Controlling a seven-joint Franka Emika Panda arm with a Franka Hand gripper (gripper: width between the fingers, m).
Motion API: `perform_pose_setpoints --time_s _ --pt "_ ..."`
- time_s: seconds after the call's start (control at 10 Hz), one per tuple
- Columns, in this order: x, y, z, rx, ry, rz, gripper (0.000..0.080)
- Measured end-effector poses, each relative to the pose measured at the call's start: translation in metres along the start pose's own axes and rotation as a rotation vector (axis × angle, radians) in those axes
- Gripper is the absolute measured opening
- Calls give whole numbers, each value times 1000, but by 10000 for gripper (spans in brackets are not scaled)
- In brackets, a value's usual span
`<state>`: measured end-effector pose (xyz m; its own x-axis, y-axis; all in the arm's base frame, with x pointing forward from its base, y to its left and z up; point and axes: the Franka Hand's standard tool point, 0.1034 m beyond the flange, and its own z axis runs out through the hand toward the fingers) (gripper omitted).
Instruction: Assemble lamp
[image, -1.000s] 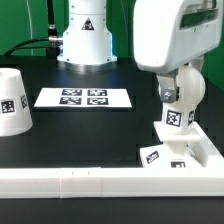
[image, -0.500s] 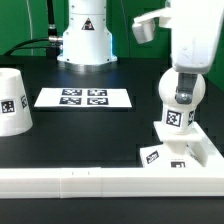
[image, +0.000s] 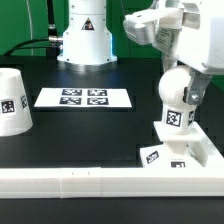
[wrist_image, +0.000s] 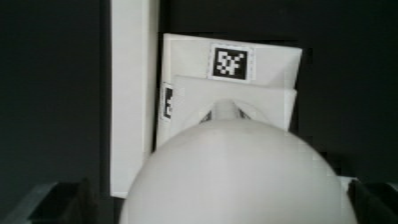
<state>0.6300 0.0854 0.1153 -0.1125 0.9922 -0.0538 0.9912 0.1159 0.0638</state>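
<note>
The round-headed bulb (image: 180, 98) stands upright in the blocky square base (image: 178, 152) at the exterior view's right. The truncated-cone shade (image: 12, 100) stands alone at the exterior view's far left. The arm's hand (image: 178, 32) hangs just above the bulb, and one of its fingers shows in that view. In the wrist view the bulb's round head (wrist_image: 231, 170) fills the foreground, with the base (wrist_image: 235, 85) and its tag behind it. My gripper (wrist_image: 210, 208) straddles the bulb's head. Its dark fingers sit wide apart at the frame's corners, open.
The long white rail (image: 90, 182) runs along the front edge, right against the base, and also shows in the wrist view (wrist_image: 134, 60). The marker board (image: 85, 98) lies at mid table. The robot's white pedestal (image: 86, 35) stands at the back.
The arm's hand has turned in place over the bulb. The bulb stays upright in the base.
</note>
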Motion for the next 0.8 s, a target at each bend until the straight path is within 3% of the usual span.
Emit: perform_pose_setpoints --time_s 0.3,0.4,0.8 --pt "-4 -1 1 1 -13 -154 698" --pt "-4 -1 1 1 -13 -145 593" --pt "-5 -1 1 1 -12 -135 574"
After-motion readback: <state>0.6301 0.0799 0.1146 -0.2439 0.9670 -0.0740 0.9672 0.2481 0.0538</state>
